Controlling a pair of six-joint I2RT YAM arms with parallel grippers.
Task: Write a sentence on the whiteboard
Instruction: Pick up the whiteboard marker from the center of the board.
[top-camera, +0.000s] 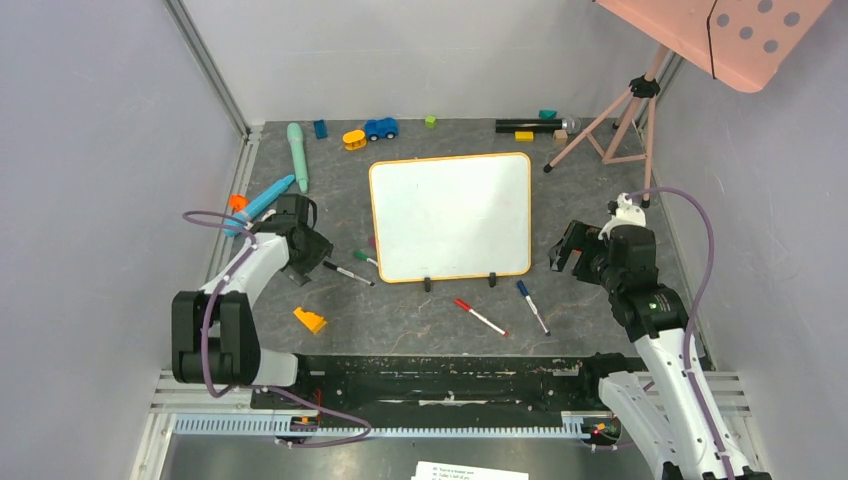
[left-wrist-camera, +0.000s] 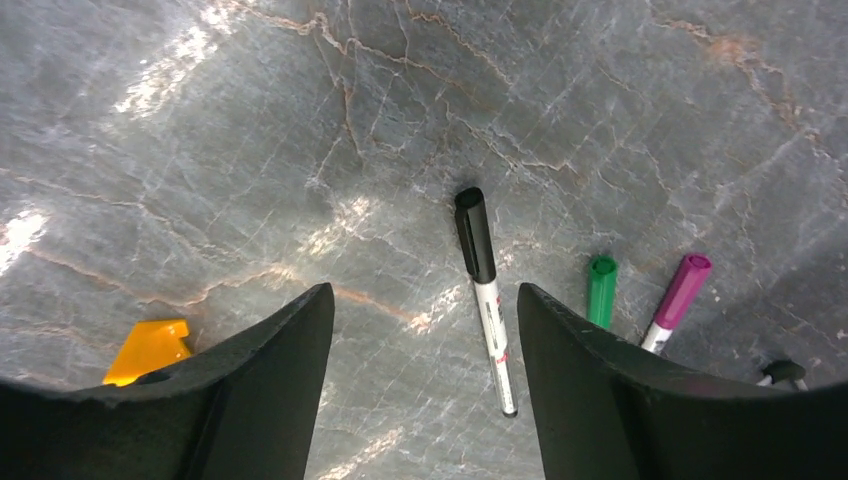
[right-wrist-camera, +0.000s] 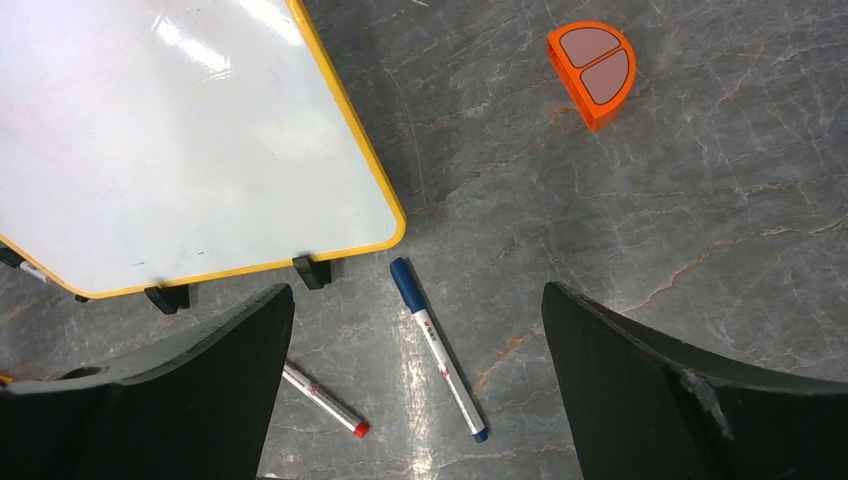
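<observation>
Two grippers, both with jaws spread and nothing held. Whiteboard (top-camera: 450, 215) lies flat and blank, with no lettering on it yet.

Left gripper (left-wrist-camera: 423, 292) hangs over the black marker (left-wrist-camera: 483, 290), which lies off the whiteboard's near-left corner. Green marker (left-wrist-camera: 601, 290) and purple marker (left-wrist-camera: 680, 290) lie closer to the whiteboard's left edge. Right gripper (right-wrist-camera: 417, 288) hangs off the near-right corner, above the blue marker (right-wrist-camera: 437, 350).

Step in hand, as I judge it: pick up the black marker.
- In the wrist view the marker sits nearer one finger than the other, so centre it before closing.
- Take the white barrel about mid-length, jaws square across it, so it does not pivot.
- Come down until the fingers nearly meet the table, since the marker lies low.
- Stay off the green marker.
- The cap appears to be on, though the view is not sharp enough to be sure. If so, the right gripper must pull it off before any writing.
</observation>
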